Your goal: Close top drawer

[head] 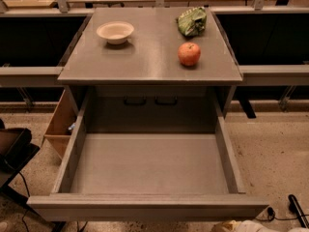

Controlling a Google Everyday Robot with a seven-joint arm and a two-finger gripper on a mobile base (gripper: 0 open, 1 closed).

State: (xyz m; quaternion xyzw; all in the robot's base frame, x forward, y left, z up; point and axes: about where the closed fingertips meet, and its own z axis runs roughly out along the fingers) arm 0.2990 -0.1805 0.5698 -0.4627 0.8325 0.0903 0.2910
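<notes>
Nearest to us, a pale piece we take for the gripper [239,225] shows at the bottom edge, just below the right end of the top drawer's [145,207] front panel; we cannot tell whether it is open or closed. The top drawer is mostly out toward us, already pushed in a little, its plain front panel nearest and its wide grey tray bare. Right of the drawer's front a black cable [297,209] lies on the speckled floor, and left of the drawer stands an open cardboard box [60,124]. Beyond the drawer, on the cabinet top [149,62] above its back end, sit a red apple [189,53] on the right, a pale bowl [115,32] on the left, and farthest back a crumpled green bag [191,21] behind the apple.
</notes>
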